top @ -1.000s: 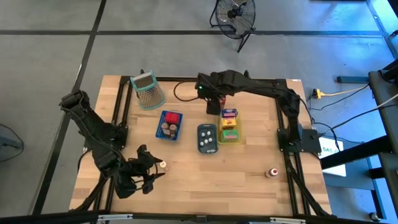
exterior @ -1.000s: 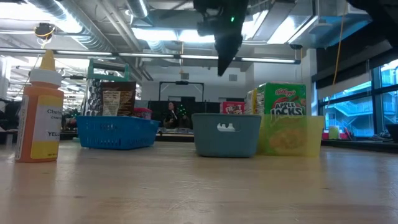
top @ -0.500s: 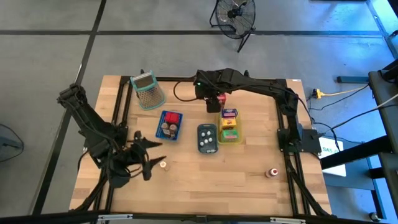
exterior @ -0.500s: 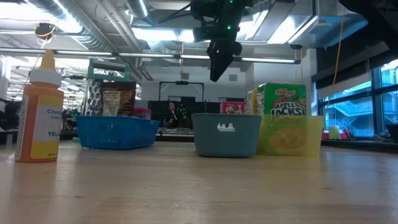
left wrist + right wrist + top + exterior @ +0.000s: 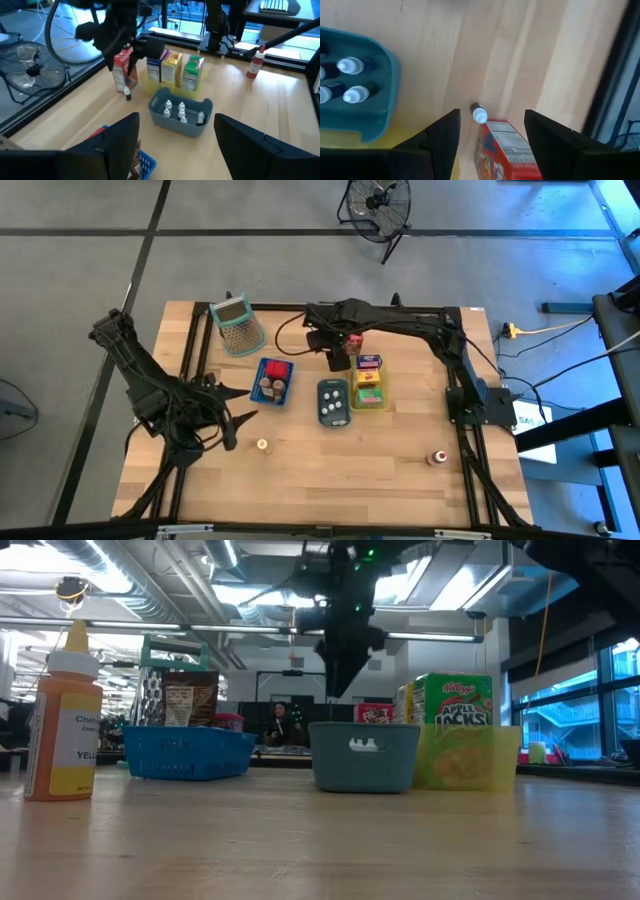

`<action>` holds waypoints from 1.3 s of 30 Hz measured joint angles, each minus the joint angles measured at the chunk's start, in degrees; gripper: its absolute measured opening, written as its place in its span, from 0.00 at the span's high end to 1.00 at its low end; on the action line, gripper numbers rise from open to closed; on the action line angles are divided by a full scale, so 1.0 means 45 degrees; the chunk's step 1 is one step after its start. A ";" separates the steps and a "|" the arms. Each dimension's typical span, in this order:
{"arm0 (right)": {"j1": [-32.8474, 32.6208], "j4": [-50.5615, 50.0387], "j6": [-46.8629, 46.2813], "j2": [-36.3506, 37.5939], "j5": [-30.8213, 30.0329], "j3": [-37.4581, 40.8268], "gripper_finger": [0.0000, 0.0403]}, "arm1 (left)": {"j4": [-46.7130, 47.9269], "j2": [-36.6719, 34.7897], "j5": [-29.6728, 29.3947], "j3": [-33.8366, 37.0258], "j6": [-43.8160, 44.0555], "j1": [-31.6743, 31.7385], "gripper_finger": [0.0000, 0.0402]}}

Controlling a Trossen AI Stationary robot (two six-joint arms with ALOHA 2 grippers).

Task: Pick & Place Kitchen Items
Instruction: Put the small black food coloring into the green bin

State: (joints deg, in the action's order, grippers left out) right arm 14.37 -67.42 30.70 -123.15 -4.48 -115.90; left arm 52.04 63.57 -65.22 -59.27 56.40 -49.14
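My right gripper (image 5: 336, 356) hangs open above the table's far middle, pointing down. In the right wrist view its fingers (image 5: 491, 122) stand to either side of a red carton (image 5: 507, 147) below, not touching it. A tiny white-capped bottle (image 5: 478, 115) stands by the carton. Three cartons (image 5: 368, 380) stand in the yellow tray (image 5: 383, 402). Small white-capped bottles fill the grey-blue tray (image 5: 333, 402). My left gripper (image 5: 236, 416) is open and raised at the near left, holding nothing. An orange bottle (image 5: 262, 445) stands on the wood beside it.
A blue tray (image 5: 272, 380) with brown round pieces and a red item sits left of the grey-blue one. A green-rimmed grater (image 5: 238, 325) lies at the far left. A red-capped bottle (image 5: 437, 457) stands at the near right. Bare wood stretches along the near edge.
My left gripper has risen and drawn back from the orange bottle toward the table's far left, tipping up nearer to level. My right gripper has sunk, shifted a little toward the table's left and rolled about its own axis. Nothing on the table has moved.
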 joint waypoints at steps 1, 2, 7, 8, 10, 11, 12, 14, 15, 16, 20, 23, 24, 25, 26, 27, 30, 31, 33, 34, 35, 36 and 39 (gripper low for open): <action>0.0000 -0.0014 -0.0004 -0.0155 -0.0010 0.0000 0.45 | 0.0008 0.0003 0.0098 0.0000 0.0000 0.0043 0.37; 0.0000 -0.0011 -0.0010 -0.0281 -0.0021 0.0000 0.45 | 0.0021 0.0005 0.0192 0.0000 0.0000 0.0042 0.37; -0.0126 -0.0174 -0.0131 -0.0466 -0.0098 0.0005 0.45 | 0.0172 0.0005 0.0517 0.0000 -0.0010 0.0030 0.37; -0.0179 -0.0326 -0.0271 -0.0466 -0.0085 0.0005 0.45 | 0.0217 0.0005 0.0537 0.0000 -0.0010 0.0022 0.37; -0.0304 -0.0623 -0.0402 -0.0471 0.0022 0.0005 0.45 | 0.0279 0.0005 0.0634 0.0000 -0.0034 0.0012 0.37; -0.0362 -0.0805 -0.0445 -0.0471 0.0013 0.0005 0.45 | 0.0333 0.0005 0.0634 0.0000 -0.0029 0.0012 0.37; -0.0411 -0.0919 -0.0479 -0.0471 0.0016 0.0005 0.45 | 0.0402 0.0005 0.0634 0.0000 -0.0025 0.0012 0.37; -0.0502 -0.0946 -0.0393 -0.0471 0.0041 0.0005 0.45 | 0.0482 0.0005 0.0634 0.0000 -0.0005 0.0012 0.37; -0.0542 -0.0901 -0.0322 -0.0471 0.0045 0.0005 0.45 | 0.0484 0.0005 0.0634 0.0000 -0.0005 0.0012 0.37; -0.0571 -0.0838 -0.0241 -0.0471 0.0037 0.0005 0.45 | 0.0484 0.0005 0.0637 0.0000 0.0007 0.0012 0.37; -0.0612 -0.0777 0.0000 -0.0471 -0.0059 0.0005 0.45 | 0.0488 0.0005 0.0649 0.0000 0.0219 0.0012 0.37; -0.0609 -0.0777 -0.0041 -0.0471 -0.0012 0.0005 0.45 | 0.0488 0.0005 0.0658 0.0000 0.0296 0.0012 0.37; -0.0607 -0.0777 -0.0044 -0.0471 -0.0002 0.0005 0.45 | 0.0490 0.0005 0.0658 0.0000 0.0296 0.0012 0.37; -0.0607 -0.0781 -0.0011 -0.0471 -0.0002 0.0005 0.45 | 0.0492 0.0005 0.0658 0.0000 0.0294 0.0012 0.37; -0.0597 -0.0787 0.0066 -0.0471 0.0003 0.0005 0.45 | 0.0492 0.0005 0.0658 0.0000 0.0280 0.0012 0.37; -0.0592 -0.0782 0.0202 -0.0471 0.0002 0.0005 0.45 | 0.0492 0.0006 0.0653 0.0000 0.0187 0.0012 0.37; -0.0520 -0.0704 0.0545 -0.0543 0.0009 -0.0001 0.45 | 0.0497 0.0010 0.0555 0.0000 -0.0241 0.0037 0.37; -0.0463 -0.0632 0.0627 -0.0583 0.0017 -0.0002 0.45 | 0.0497 0.0010 0.0411 0.0000 -0.0426 0.0050 0.37; -0.0354 -0.0674 0.0665 -0.0695 0.0042 0.0005 0.45 | 0.0497 0.0010 0.0167 0.0000 -0.0776 0.0128 0.37; -0.0304 -0.0579 0.0665 -0.0768 0.0037 -0.0008 0.45 | 0.0497 0.0010 0.0146 0.0000 -0.0930 0.0190 0.37; -0.0240 -0.0567 0.0665 -0.0820 0.0039 -0.0008 0.45 | 0.0501 0.0010 0.0154 0.0000 -0.1066 0.0253 0.37; -0.0182 -0.0660 0.0665 -0.0885 0.0034 0.0011 0.45 | 0.0517 0.0010 0.0176 0.0000 -0.1171 0.0319 0.37; -0.0094 -0.0486 0.0709 -0.1086 -0.0449 0.0010 0.45 | 0.0531 0.0010 0.0395 0.0000 -0.1572 0.0578 0.37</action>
State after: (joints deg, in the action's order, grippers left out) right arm 13.95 -69.60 33.89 -128.04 -6.51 -115.85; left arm 54.43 63.61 -63.44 -59.27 49.33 -46.53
